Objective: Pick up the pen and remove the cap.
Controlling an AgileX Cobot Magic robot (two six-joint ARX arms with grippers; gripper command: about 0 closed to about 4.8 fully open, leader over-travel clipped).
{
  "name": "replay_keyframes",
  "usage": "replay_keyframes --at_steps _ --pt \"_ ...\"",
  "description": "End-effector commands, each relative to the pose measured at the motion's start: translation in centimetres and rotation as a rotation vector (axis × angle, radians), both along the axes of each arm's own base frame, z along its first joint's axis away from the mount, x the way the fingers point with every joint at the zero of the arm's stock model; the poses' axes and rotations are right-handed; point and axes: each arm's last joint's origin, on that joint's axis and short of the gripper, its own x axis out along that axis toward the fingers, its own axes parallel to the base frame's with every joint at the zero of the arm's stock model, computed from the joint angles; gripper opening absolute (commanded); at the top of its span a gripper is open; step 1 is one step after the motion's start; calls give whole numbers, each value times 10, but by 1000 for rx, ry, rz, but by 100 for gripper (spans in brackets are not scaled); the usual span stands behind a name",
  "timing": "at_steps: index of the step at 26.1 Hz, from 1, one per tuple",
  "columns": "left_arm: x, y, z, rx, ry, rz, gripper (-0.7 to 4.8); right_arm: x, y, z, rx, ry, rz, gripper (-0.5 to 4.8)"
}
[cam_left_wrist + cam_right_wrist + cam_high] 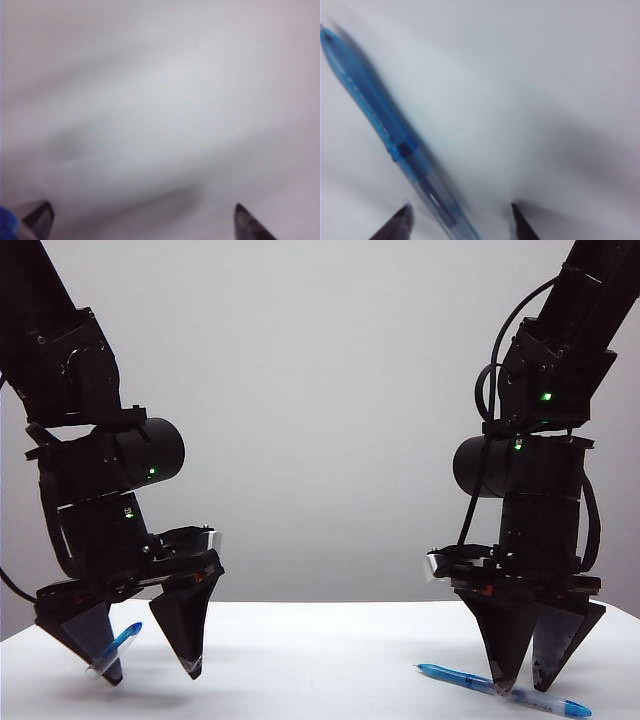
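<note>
The pen (505, 692) is lying flat on the table (320, 660), running left to right under the spread right gripper (522, 680), while the cap (117, 643) is clinging to one finger of the spread left gripper (150, 665).

Desk (300, 660): white, matte, plain surface; runs the full width of the exterior view, its far edge a straight line against the backdrop; soft grey shadows lie on it at the left and at the right; in the left wrist view (165, 85) and right wrist view (545, 75) it shows as blurred white with diffuse grey shading. Backdrop wall (320, 390): pale grey, even, unmarked; fills the upper part of the exterior view behind the desk.
</note>
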Motion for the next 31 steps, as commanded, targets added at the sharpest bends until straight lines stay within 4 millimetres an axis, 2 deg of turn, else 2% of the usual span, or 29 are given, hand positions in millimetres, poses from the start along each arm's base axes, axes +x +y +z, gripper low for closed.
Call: replay_keyframes --at_steps 1,3,7,8,10,12,17,19,23,24,28,31 --pt "-3 -5 7 -4 36 -28 479 1 -2 -7 -31 -7 -6 249" --pt "-3 -11 13 61 7 -29 479 1 -2 -7 -27 -6 -6 249" --pt "-7 -28 21 413 -132 -112 479 1 -2 -7 -27 -6 -6 249" --pt "-13 -40 22 486 -175 -191 479 1 -1 -7 -14 -3 -6 249" --pt "-16 -54 23 351 -171 -213 479 1 -1 -7 -8 -3 -6 249" --pt "-13 -58 30 308 -162 -187 479 0 -1 -7 -11 4 -6 254" --pt "-6 -60 49 301 -138 -189 479 -1 -2 2 -7 -7 -5 259" --pt "-4 -60 57 298 -143 -189 479 0 -2 13 -2 -34 -6 276" --pt "-8 -59 81 274 -194 -179 479 -2 -3 42 5 -121 -23 275" --pt "-13 -56 96 265 -216 -174 479 -6 -5 59 16 -147 -30 275" --pt "-31 -44 135 268 -272 -156 479 -20 -8 90 51 -163 -46 274" --pt "-48 -32 169 269 -363 -124 479 -31 -9 121 198 -203 -45 273"
